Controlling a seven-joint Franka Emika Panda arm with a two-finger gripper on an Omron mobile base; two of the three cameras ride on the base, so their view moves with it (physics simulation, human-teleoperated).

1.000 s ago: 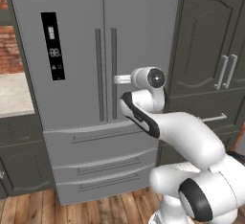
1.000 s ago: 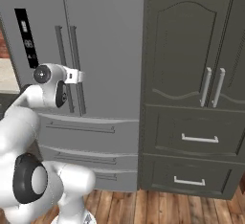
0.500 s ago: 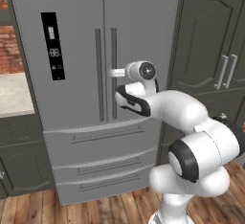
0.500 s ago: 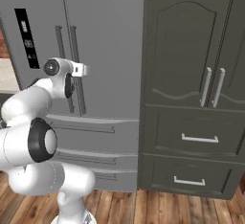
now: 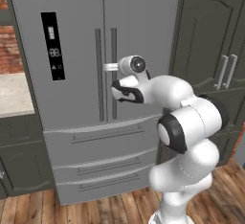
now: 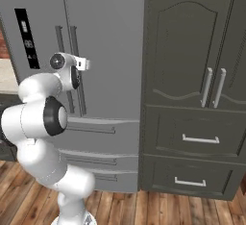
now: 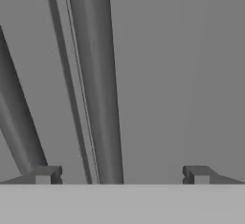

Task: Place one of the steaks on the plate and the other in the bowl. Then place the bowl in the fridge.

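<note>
Gripper (image 7: 119,175), jaws apart, faces the closed fridge (image 5: 76,50); one of its two door handles (image 7: 98,84) lies between the fingertips.

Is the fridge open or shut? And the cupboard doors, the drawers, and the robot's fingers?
fridge: both doors shut, three drawers below shut.
fridge display panel: lit, showing pale digits.
gripper: open, holding nothing, the right door's handle between its fingers.
dark cabinet doors: shut.
dark cabinet drawers: both shut.
</note>
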